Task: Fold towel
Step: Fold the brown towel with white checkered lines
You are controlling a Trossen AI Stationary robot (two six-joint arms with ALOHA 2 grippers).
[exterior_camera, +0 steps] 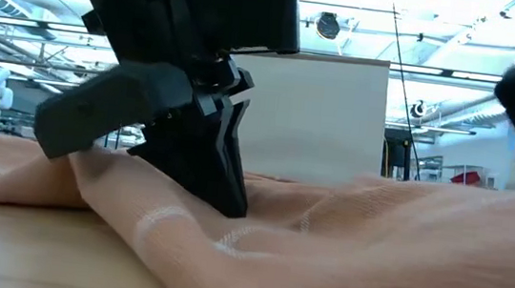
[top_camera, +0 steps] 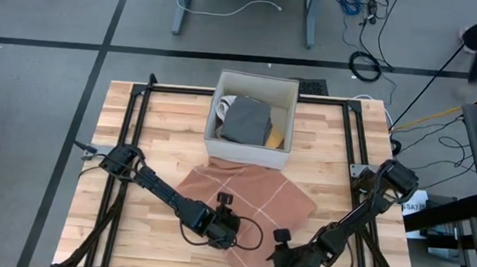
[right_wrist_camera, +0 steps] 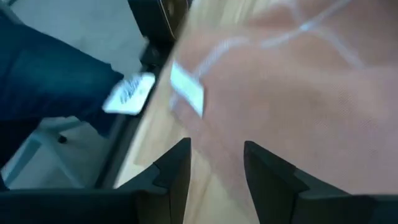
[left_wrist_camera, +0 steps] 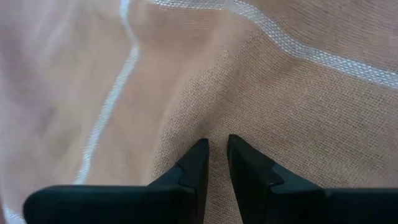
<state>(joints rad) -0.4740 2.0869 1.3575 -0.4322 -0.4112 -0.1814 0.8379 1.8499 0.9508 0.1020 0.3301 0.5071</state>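
Note:
A salmon towel point(top_camera: 251, 194) with pale stripes lies spread on the wooden table point(top_camera: 162, 127), rumpled toward the near edge. My left gripper point(top_camera: 231, 233) is down on its near-middle part, shut on a ridge of cloth point(left_wrist_camera: 214, 93). It shows in the low view as the dark gripper point(exterior_camera: 220, 183) standing in the towel point(exterior_camera: 372, 242). My right gripper point(top_camera: 280, 258) is at the towel's near corner, its fingers open point(right_wrist_camera: 217, 149). They stand either side of the towel's edge point(right_wrist_camera: 214, 168), beside a white label point(right_wrist_camera: 186, 90). My left gripper pinches a raised fold of the towel point(left_wrist_camera: 216, 127) between its two fingertips, which show only a narrow gap. The fingers slant down from the table's left. The towel stays on the table, and the cloth rises in a ridge that runs away from the fingertips. My right gripper: whether it touches the towel, I cannot tell.
A white box point(top_camera: 250, 147) holding grey cloth point(top_camera: 246, 121) stands just beyond the towel's far edge. Black frame rails point(top_camera: 136, 134) run along both sides of the table. Past the table's near edge, a person's blue clothing point(right_wrist_camera: 50, 93) shows in the right wrist view.

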